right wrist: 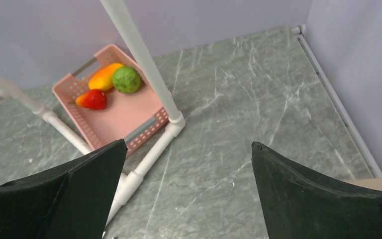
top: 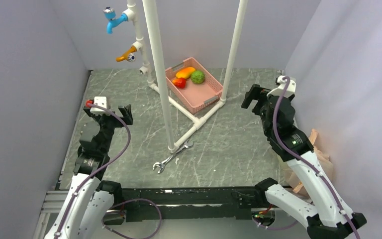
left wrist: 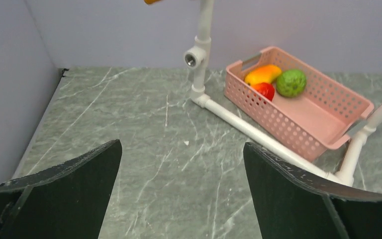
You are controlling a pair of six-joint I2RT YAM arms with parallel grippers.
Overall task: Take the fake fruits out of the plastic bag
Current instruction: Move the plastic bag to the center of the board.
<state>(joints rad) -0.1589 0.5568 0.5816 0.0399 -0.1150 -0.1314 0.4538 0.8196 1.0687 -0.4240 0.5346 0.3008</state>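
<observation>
A peach-beige plastic bag shows only as a crumpled edge at the table's right side, mostly hidden behind my right arm; a corner of it also shows in the right wrist view. No grapes are in view. My left gripper is open and empty above the left of the table; its wrist view shows bare table between the fingers. My right gripper is open and empty above the right of the table; its wrist view shows only table between the fingers.
A pink slotted basket at the back centre holds an elongated orange fruit, a green fruit and a red fruit. A white pipe frame stands mid-table, with blue and orange taps. A wrench lies near its foot.
</observation>
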